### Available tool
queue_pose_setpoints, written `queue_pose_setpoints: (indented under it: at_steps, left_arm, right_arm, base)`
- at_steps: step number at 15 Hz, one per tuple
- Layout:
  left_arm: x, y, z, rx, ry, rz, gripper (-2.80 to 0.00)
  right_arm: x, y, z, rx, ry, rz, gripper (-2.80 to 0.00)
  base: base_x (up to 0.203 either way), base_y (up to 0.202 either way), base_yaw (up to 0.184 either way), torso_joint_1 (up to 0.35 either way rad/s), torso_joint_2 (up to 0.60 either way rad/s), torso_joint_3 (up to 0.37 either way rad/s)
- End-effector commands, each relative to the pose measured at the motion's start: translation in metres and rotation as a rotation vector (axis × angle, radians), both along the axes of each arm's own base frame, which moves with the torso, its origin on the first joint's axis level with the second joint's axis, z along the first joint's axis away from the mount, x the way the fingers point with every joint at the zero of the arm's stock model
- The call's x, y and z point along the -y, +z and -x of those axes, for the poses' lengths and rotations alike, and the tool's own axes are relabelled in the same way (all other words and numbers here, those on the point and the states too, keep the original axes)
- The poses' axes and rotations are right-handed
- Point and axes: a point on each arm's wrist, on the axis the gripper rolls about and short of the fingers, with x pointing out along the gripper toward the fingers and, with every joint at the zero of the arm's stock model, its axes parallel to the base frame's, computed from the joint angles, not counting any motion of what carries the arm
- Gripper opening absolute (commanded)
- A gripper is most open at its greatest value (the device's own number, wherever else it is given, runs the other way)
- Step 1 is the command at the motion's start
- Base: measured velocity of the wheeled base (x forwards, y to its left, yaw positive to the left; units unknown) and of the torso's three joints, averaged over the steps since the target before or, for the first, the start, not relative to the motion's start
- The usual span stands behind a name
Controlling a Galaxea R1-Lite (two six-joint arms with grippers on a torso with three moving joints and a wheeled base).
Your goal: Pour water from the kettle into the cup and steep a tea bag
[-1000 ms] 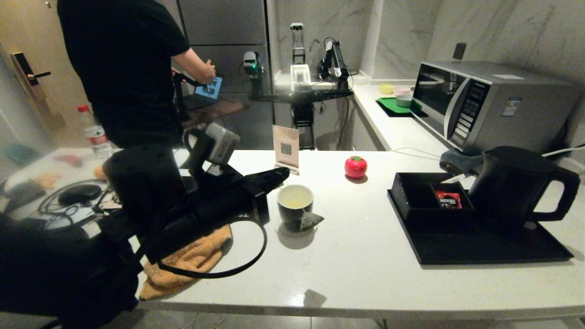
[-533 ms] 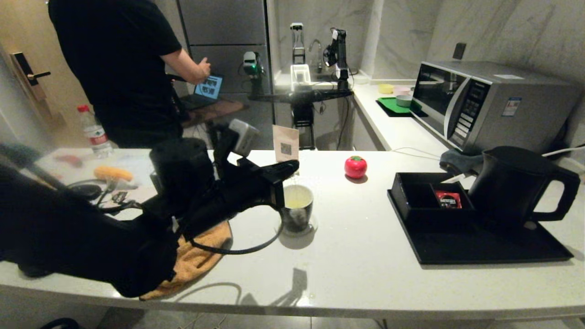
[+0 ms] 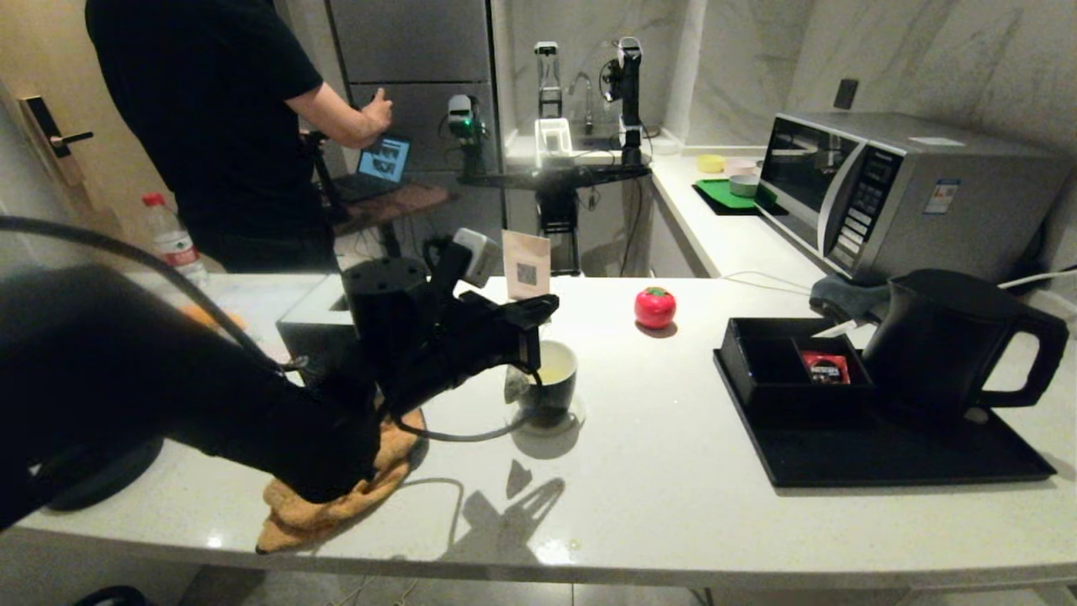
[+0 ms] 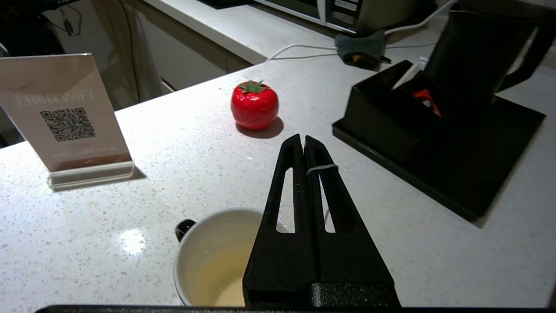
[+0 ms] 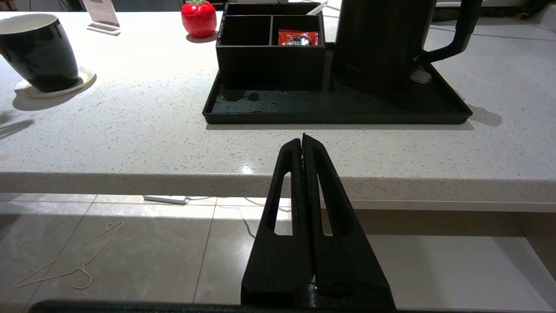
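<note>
The left gripper (image 4: pixel 303 141) is pressed closed on a thin string (image 4: pixel 322 168), just above the cup (image 3: pixel 551 384); pale water (image 4: pixel 223 278) fills the cup; the kettle (image 3: pixel 947 341) stands well apart on a black tray (image 3: pixel 883 459); the right gripper (image 5: pixel 302 139), closed, is held level in front of the counter (image 5: pixel 130 126) edge.

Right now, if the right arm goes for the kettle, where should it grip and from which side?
Probably the loop handle. The kettle stands upright on the black tray, its handle on the side away from the compartment box, open to a sideways approach. The body looks too wide and tapered to grip. The right gripper is shut in front of the counter edge, so open first.
</note>
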Motion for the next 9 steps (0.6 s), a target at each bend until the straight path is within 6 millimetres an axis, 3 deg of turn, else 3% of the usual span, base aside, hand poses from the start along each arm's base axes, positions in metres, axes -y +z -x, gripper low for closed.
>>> queue_pose_setpoints:
  at_steps: [1,9]
  left_arm:
    - [0.002,-0.011,-0.013,-0.009,0.01,-0.004,-2.8]
    - [0.006,-0.009,-0.023,0.029,0.032,0.044,-2.8]
  right_arm:
    - [0.0,0.0,0.0,-0.001,0.0,0.0,-2.8]
    - [0.0,0.0,0.0,-0.001,0.0,0.0,-2.8]
  base:
    - [0.0,0.0,0.0,0.0,0.0,0.0]
    - [0.0,0.0,0.0,0.0,0.0,0.0]
